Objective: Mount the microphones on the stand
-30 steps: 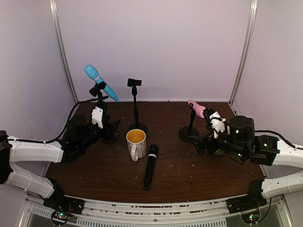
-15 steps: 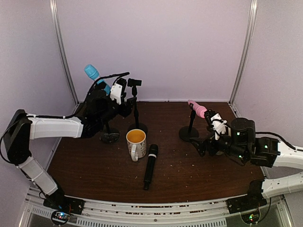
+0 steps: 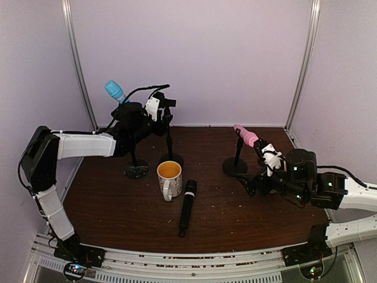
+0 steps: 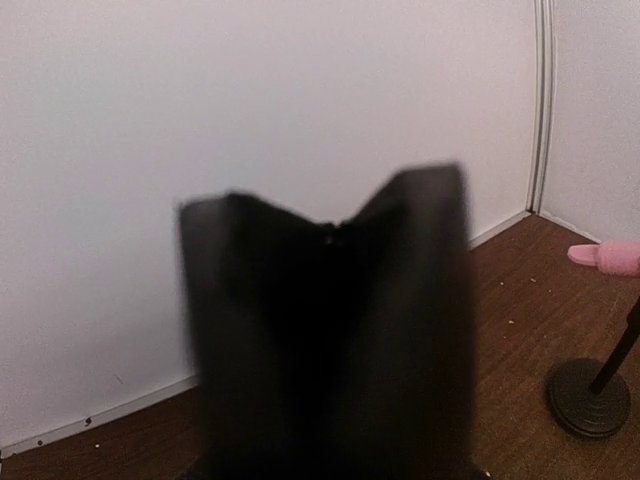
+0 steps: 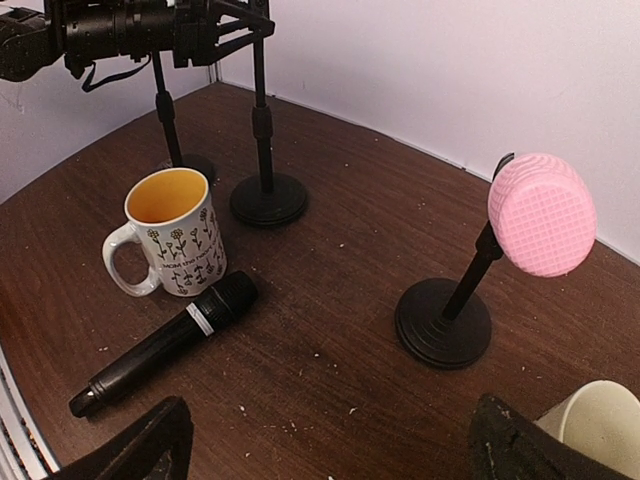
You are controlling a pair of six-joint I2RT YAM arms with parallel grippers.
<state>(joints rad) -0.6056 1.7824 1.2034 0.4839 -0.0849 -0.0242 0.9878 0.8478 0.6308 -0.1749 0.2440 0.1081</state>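
The light blue microphone (image 3: 114, 91) sits in the left stand's clip. The pink microphone (image 3: 245, 135) sits on the right stand (image 3: 234, 167); it also shows in the right wrist view (image 5: 541, 214). The black microphone (image 3: 187, 207) lies flat on the table beside the mug, and the right wrist view shows it too (image 5: 165, 342). The middle stand (image 3: 169, 138) has an empty clip (image 3: 167, 103). My left gripper (image 3: 162, 115) is raised right at that clip, which fills the left wrist view as a black blur (image 4: 325, 340) hiding the fingers. My right gripper (image 3: 250, 183) hovers low, open and empty (image 5: 325, 462).
A flowered white mug (image 3: 169, 178) with a yellow inside stands between the middle stand's base (image 3: 171, 159) and the black microphone. A cream cup (image 5: 600, 428) stands by my right gripper. Enclosure walls are close behind and at both sides.
My left arm has risen from low beside the left stand and swung right, up to the middle stand's clip. My right gripper has drifted slightly toward the near side.
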